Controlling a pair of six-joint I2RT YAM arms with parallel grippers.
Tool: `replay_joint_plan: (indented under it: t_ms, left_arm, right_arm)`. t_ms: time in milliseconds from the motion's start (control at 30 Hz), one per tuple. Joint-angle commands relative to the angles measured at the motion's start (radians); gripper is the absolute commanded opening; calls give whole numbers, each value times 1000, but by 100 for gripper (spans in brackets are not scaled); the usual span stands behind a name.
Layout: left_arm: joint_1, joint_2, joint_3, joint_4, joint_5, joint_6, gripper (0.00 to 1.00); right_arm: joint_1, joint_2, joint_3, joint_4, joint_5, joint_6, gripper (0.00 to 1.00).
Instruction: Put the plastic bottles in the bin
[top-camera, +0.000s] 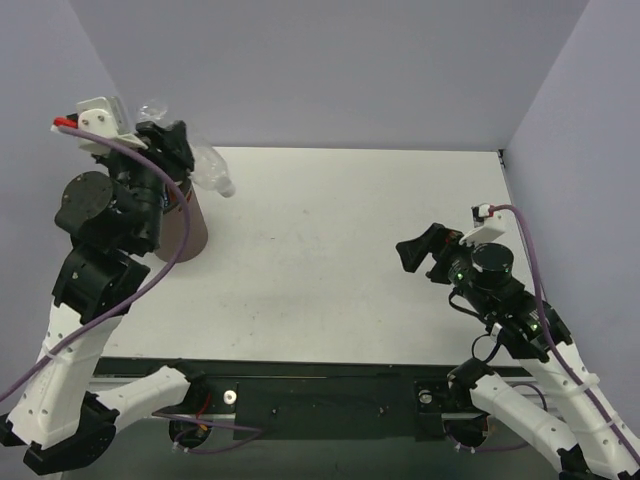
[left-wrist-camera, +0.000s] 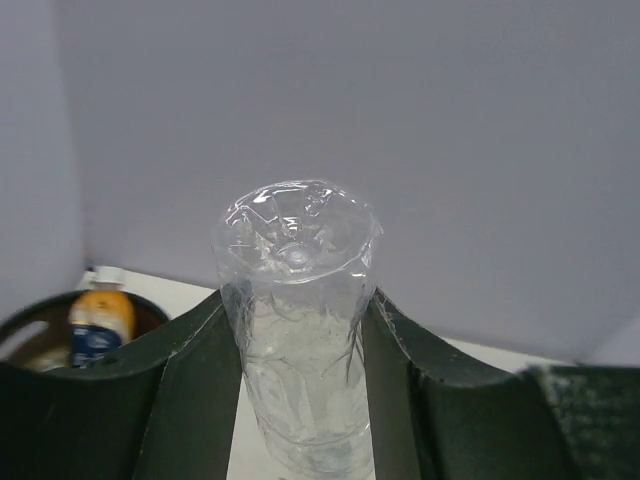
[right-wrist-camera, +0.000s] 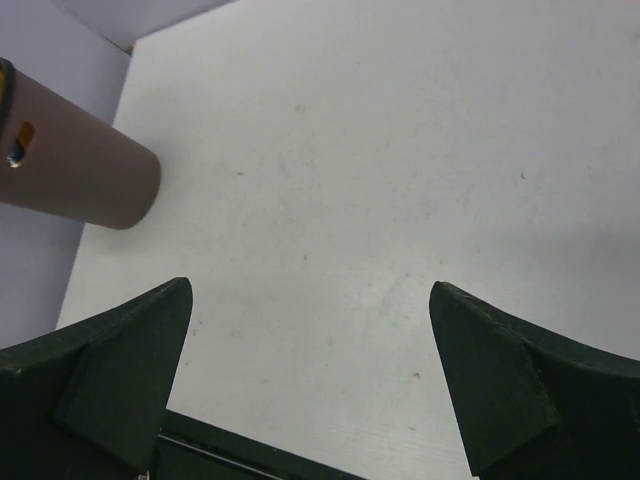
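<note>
This is looking like a robotics lab. Blank walls are boxing in a white table, and a left arm and right arm are sitting bolted at its near edge.

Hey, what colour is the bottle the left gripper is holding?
The bottle is clear, see-through plastic; the left wrist view shows it best.

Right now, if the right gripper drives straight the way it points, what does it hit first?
Most likely the bare table. The right gripper is open, empty and angled down at it, with nothing in between. The bin sits well left of that line, though depth is hard to judge.
</note>
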Motion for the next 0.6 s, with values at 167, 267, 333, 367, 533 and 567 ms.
replay_joint_plan:
  t_ms: [167, 267, 333, 367, 533, 567]
  left_arm:
    - [173, 67, -52, 250, -517, 563, 0]
    - [262, 84, -118, 341, -510, 620, 0]
    - [313, 109, -134, 331, -490, 582, 0]
    - [334, 107, -146, 341, -476, 571, 0]
    - [489, 109, -188, 307, -317, 376, 0]
    - [520, 112, -191, 308, -306, 352, 0]
  right_arm:
    - [-5, 32, -28, -35, 60, 32, 100]
    - [-3, 43, -26, -36, 44, 30, 100]
    - [-5, 46, -29, -35, 34, 32, 100]
    - [-5, 45, -31, -32, 28, 29, 100]
    - [-5, 42, -46, -20, -2, 23, 100]
    - [-3, 42, -48, -20, -3, 23, 100]
